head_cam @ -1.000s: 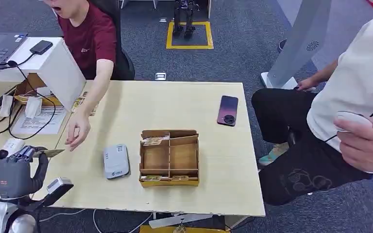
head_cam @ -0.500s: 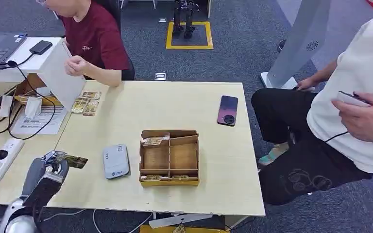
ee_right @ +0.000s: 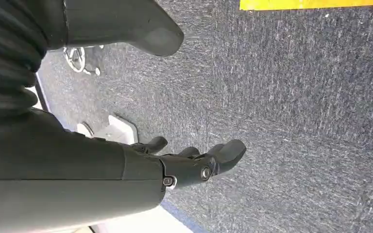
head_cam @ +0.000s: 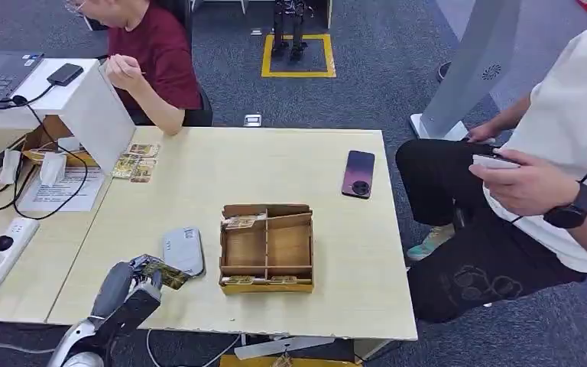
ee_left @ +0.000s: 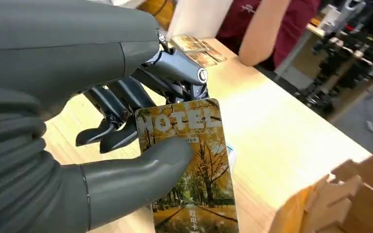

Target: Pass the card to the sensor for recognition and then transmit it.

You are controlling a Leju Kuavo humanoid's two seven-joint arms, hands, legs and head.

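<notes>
Counter [head_cam: 275, 164]: pale wood top, sits on dark grey carpet [head_cam: 382, 69]. Landmark = wooden tray [head_cam: 266, 247], open compartments, near counter's front edge, roughly mid-width.

L hand [head_cam: 134, 284] just left of tray, over counter's front-left part, holding card [head_cam: 163, 273] pinched betw thumb and fingers. Card tip points toward tray, low over the counter. L wrist view: card [ee_left: 189, 160] face shows "HOTEL" + autumn tree pic; thumb [ee_left: 141, 170] pressed on face, dark fingers [ee_left: 111, 124] behind.

Sensor [head_cam: 183, 251]: grey-white flat box, flat on counter just left of tray. Card's edge overlaps sensor's near corner in head view; touching or above, can't tell.

Phone [head_cam: 358, 173], dark maroon, face down, well behind tray toward back right. Loose cards [head_cam: 135, 161] at back-left corner, far from tray.

Left of counter: second desk w/ white box [head_cam: 84, 107], cables, paper, power strip [head_cam: 0, 248].

Room: yellow floor square [head_cam: 298, 55] far behind tray; white stand [head_cam: 466, 69] back right.

Person in red shirt [head_cam: 157, 53] seated behind counter's back-left corner. Person in white top [head_cam: 558, 145] seated right of counter, holding a small device.

R hand [ee_right: 194, 162]: hangs over carpet, holds nothing, fingers loosely apart, thumb clear of them.
</notes>
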